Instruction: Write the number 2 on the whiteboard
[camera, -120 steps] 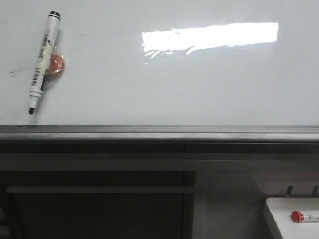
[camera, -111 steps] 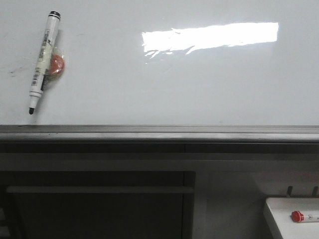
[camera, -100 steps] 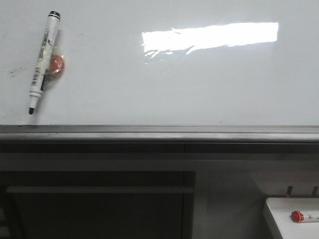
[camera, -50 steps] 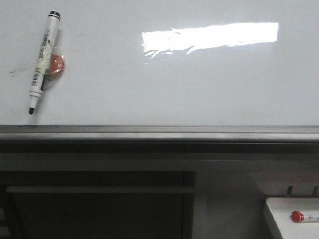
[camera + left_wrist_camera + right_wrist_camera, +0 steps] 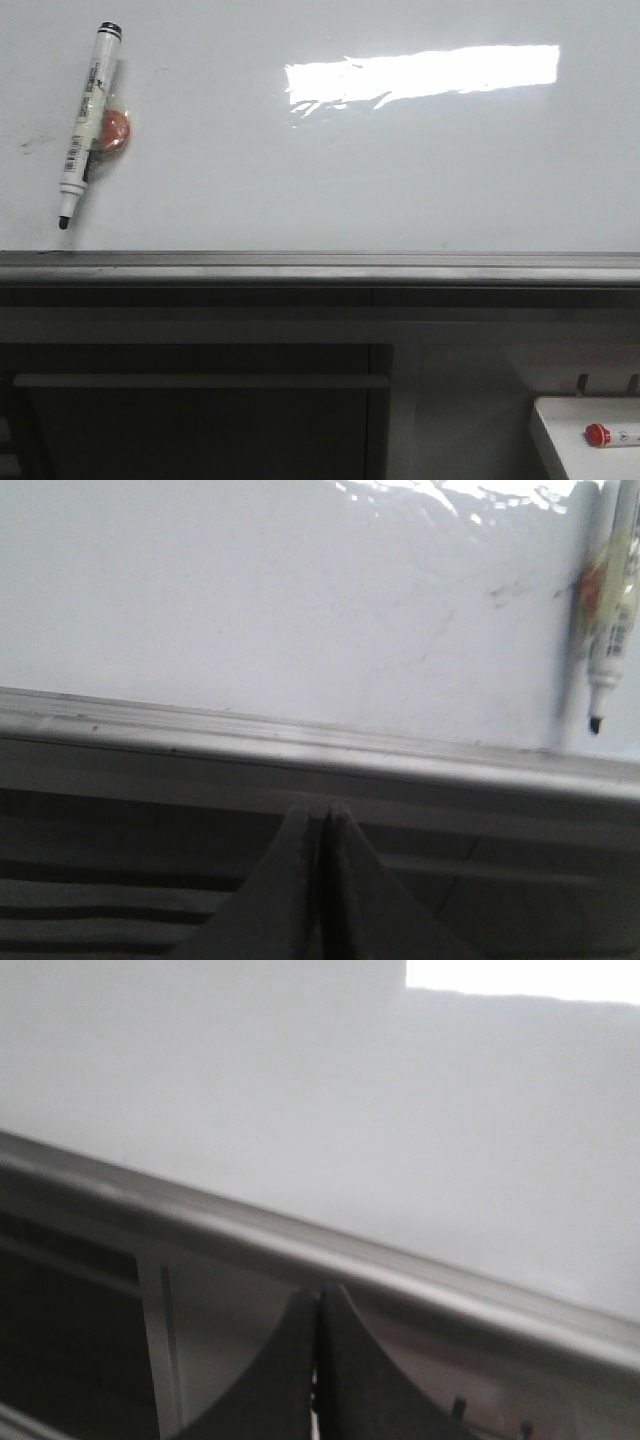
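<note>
The whiteboard [image 5: 330, 170] fills the upper front view, glossy white with a bright glare and a grey metal rail [image 5: 320, 266] along its lower edge. No number 2 shows on it; only faint grey smudges at far left. An uncapped black marker [image 5: 84, 120] hangs tip down at the board's upper left, stuck by an orange-red piece [image 5: 112, 132]. It also shows in the left wrist view [image 5: 610, 600]. Neither gripper shows in the front view. My left gripper [image 5: 318, 815] is shut and empty below the rail. My right gripper [image 5: 320, 1300] is shut and empty below the rail [image 5: 300, 1245].
A small white tray [image 5: 590, 440] at the bottom right holds a red-capped marker [image 5: 612, 434]. Below the rail is a dark frame with a pale horizontal bar [image 5: 200, 380].
</note>
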Controlling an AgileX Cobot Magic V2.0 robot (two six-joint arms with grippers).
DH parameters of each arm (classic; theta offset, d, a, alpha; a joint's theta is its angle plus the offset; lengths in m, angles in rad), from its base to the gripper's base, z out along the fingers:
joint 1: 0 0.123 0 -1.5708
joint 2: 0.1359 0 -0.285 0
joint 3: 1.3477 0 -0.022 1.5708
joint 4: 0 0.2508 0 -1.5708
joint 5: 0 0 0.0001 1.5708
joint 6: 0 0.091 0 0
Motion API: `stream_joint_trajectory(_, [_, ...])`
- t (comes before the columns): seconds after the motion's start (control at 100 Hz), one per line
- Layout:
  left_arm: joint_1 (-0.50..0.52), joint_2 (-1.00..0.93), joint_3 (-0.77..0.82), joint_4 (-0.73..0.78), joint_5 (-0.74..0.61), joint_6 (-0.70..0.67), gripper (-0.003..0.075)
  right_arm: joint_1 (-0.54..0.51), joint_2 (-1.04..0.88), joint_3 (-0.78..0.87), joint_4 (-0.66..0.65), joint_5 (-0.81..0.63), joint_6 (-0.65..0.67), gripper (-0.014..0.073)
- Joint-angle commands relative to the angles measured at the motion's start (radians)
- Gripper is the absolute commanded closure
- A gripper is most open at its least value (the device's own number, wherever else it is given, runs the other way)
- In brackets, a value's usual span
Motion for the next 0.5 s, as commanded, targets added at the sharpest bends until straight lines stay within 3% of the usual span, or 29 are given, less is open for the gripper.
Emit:
stream_joint_trajectory(0.0, [0.002, -0.026, 0.011, -0.208, -0.151, -0.008, 0.0741, -0.004, -0.022, 0.024, 0.058, -0.229, 0.009, 0.0666])
stream_joint_trajectory(0.09, [0.002, -0.026, 0.011, -0.454, -0.212, -0.008, 0.0741, -0.004, -0.022, 0.024, 0.229, -0.342, 0.042, 0.0666])
stream_joint_trajectory(0.22, [0.002, -0.026, 0.011, -0.707, -0.229, -0.008, 0.0741, -0.004, -0.022, 0.024, 0.464, -0.331, 0.042, 0.0666])
stream_joint_trajectory(0.35, [0.002, -0.026, 0.011, -0.725, -0.238, -0.008, 0.0741, -0.004, -0.022, 0.020, 0.664, -0.335, 0.042, 0.0666])
stream_joint_trajectory(0.49, [0.002, -0.026, 0.011, -0.806, -0.281, -0.008, 0.0741, -0.002, -0.022, -0.027, 0.688, -0.328, 0.042, 0.0666])
